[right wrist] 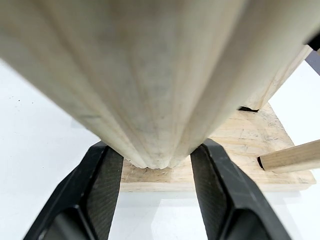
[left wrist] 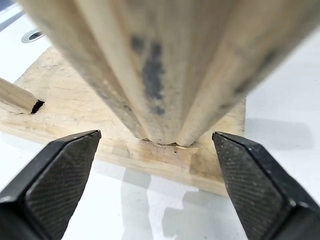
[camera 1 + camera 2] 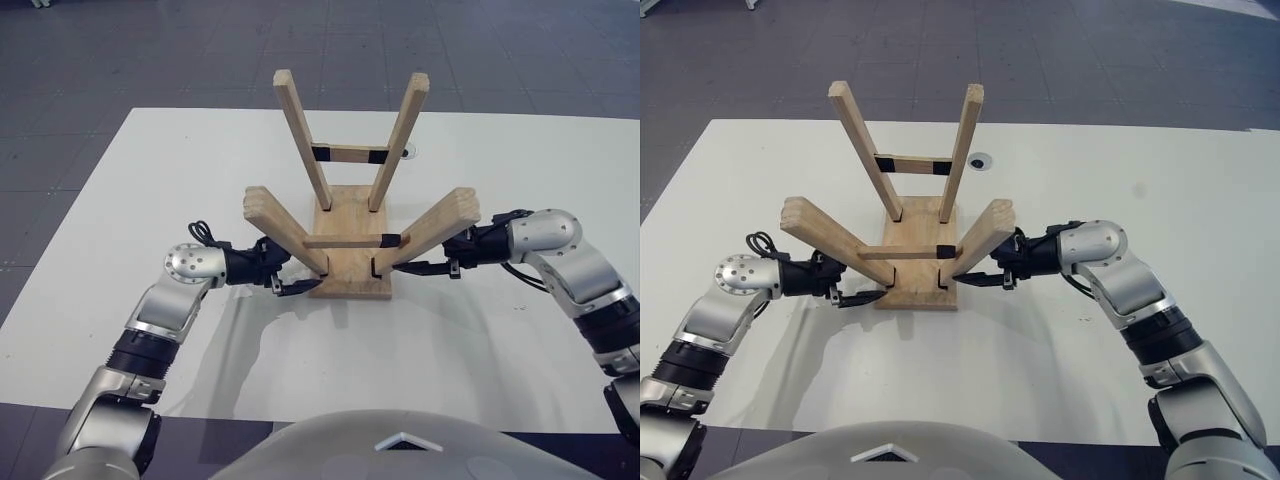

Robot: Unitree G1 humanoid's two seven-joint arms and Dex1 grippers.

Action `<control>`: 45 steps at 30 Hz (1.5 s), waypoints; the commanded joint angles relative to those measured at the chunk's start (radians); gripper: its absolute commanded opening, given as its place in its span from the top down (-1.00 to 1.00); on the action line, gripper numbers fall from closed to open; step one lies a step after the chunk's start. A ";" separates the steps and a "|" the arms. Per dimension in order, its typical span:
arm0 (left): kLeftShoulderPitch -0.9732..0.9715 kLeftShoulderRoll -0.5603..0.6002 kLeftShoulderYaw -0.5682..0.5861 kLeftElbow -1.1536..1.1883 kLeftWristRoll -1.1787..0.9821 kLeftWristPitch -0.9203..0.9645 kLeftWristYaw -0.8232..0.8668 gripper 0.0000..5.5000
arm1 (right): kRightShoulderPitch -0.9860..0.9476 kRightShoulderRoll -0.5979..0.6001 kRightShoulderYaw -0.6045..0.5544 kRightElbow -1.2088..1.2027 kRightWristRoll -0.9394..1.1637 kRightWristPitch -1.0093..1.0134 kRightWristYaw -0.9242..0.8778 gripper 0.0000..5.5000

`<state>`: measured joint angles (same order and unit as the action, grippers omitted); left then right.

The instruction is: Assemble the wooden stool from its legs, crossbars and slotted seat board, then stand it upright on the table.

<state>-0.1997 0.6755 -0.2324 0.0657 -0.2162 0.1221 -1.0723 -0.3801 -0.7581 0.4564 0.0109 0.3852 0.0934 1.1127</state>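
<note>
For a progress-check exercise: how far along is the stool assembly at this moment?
Done: four legs and two crossbars stand in the seat board, which lies upside down on the table. In hand: the right gripper clamps the near right leg; the left gripper is open around the near left leg. Left: standing it all upright.

You get the near left leg [image 2: 160,65] and near right leg [image 1: 150,75] blurred and cut off at the edges. Each hides much of the seat board [image 2: 65,110].
</note>
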 commanded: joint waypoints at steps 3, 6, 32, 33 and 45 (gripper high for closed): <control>-0.318 0.155 0.187 -0.109 -0.236 0.272 -0.166 -0.50 | 0.147 -0.029 0.268 0.073 -0.293 0.185 -0.008 0.26; -0.395 0.217 0.253 -0.110 -0.333 0.379 -0.227 -0.50 | 0.144 -0.032 0.275 0.071 -0.287 0.185 -0.014 0.26; -0.401 0.221 0.348 -0.281 -0.499 0.486 -0.163 -0.50 | 0.163 0.032 0.184 0.125 -0.181 0.163 -0.087 0.26; -0.389 0.223 0.348 -0.292 -0.503 0.495 -0.162 -0.50 | 0.159 0.037 0.168 0.131 -0.171 0.162 -0.092 0.26; -0.282 0.155 0.260 -0.193 -0.421 0.485 -0.154 -0.50 | 0.202 0.056 0.087 0.068 -0.125 0.155 -0.089 0.26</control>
<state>-0.4847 0.8445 0.0554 -0.1225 -0.6589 0.6101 -1.2356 -0.3023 -0.6857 0.4654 0.0180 0.3225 0.1070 0.9876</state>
